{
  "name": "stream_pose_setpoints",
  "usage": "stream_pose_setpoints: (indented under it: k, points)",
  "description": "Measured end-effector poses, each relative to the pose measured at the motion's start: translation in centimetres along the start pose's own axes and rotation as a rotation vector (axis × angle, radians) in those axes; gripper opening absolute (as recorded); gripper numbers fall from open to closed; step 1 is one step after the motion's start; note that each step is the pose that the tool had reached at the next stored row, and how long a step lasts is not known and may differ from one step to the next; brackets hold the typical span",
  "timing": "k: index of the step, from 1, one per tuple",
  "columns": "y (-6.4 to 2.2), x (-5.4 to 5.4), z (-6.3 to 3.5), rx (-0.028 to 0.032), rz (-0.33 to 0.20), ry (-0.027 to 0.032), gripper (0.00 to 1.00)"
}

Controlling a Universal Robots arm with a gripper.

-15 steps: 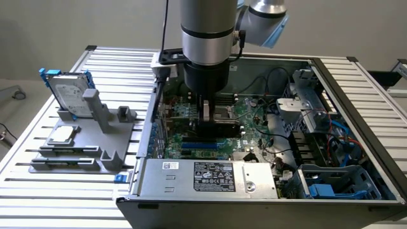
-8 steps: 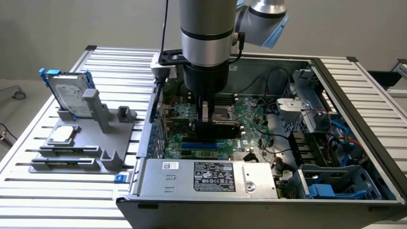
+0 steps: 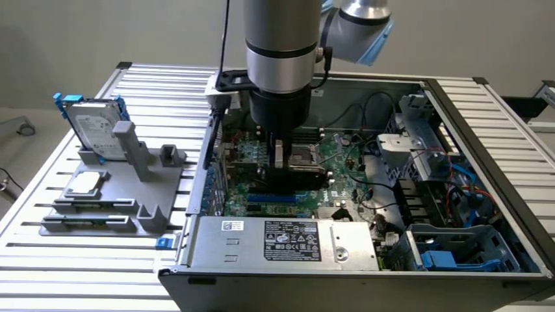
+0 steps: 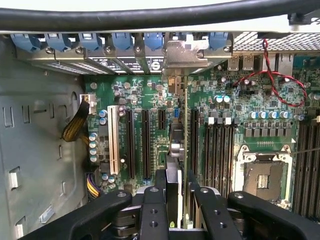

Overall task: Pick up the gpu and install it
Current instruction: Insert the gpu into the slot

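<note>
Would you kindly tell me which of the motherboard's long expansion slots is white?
The white slot farthest from the CPU socket and nearest the yellow cable bundle; one other long slot is blue, the rest are black.

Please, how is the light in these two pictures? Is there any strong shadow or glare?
Exterior view: soft, even light; the arm shades the motherboard under it, and the gpu looks almost black. Wrist view: the motherboard is evenly lit, the claw holding the gpu is dark in front, and the pale strip behind the cable is washed out to white.
</note>
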State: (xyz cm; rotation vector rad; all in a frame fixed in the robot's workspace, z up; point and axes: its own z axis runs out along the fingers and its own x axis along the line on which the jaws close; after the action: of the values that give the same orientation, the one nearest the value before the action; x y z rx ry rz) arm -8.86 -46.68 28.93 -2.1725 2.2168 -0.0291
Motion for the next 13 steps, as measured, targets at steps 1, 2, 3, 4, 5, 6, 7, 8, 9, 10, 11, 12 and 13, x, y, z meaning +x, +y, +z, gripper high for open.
stream_pose_setpoints:
  k: [1,2,3,4,5,6,7,8,9,10,11,12,13]
  points:
    - [0.01,0.00,0.11,0.0000,0.000,-0.0004,0.27]
    - [0.02,0.00,0.19,-0.0005,0.000,-0.0007,0.27]
    - [0.03,0.00,0.26,-0.0015,0.000,-0.0014,0.27]
    - [0.04,0.00,0.31,-0.0030,0.000,-0.0022,0.27]
    - [0.04,0.01,0.36,-0.0051,0.000,-0.0030,0.27]
    - [0.04,0.01,0.40,-0.0075,0.000,-0.0038,0.27]
    - [0.04,0.01,0.44,-0.0098,0.000,-0.0049,0.27]
    - [0.04,0.01,0.48,-0.0120,0.001,-0.0065,0.27]
    - [0.05,0.01,0.53,-0.0135,0.001,-0.0094,0.27]
    - [0.05,0.01,0.59,-0.0142,0.001,-0.0111,0.27]
    - [0.05,0.01,0.62,-0.0148,0.001,-0.0118,0.27]
    - [0.05,0.01,0.66,-0.0158,0.001,-0.0124,0.27]
    - [0.05,0.01,0.72,-0.0169,0.001,-0.0127,0.27]
